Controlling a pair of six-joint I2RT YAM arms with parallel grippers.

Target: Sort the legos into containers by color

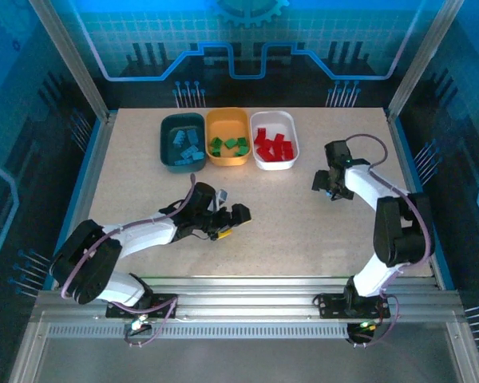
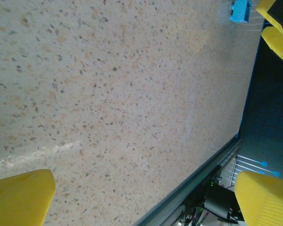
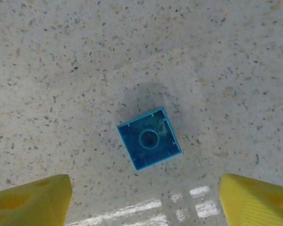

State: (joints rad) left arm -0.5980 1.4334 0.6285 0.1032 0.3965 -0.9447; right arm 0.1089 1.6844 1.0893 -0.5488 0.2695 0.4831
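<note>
My right gripper has its jaws spread wide with nothing between them. One light blue brick lies alone on the speckled table under the gap, touching neither yellow finger. It sits askew to the fingers, its hollow side with the round tube facing up at the camera. In the overhead view that gripper hangs over the right half of the table, below and to the right of the white tub.

My left gripper is fully open too and holds nothing — its wrist camera has bare tabletop between the two yellow pads. Far off in that view's top right corner I can see the same blue brick, with the other arm's yellow fingers just beside it.

The three tubs stand side by side along the far edge. The dark teal tub on the left holds the light blue bricks, the orange-yellow tub in the middle the green bricks, the white one the red bricks. Between the loose brick and the tubs the table is open — nothing stands in the way.
</note>
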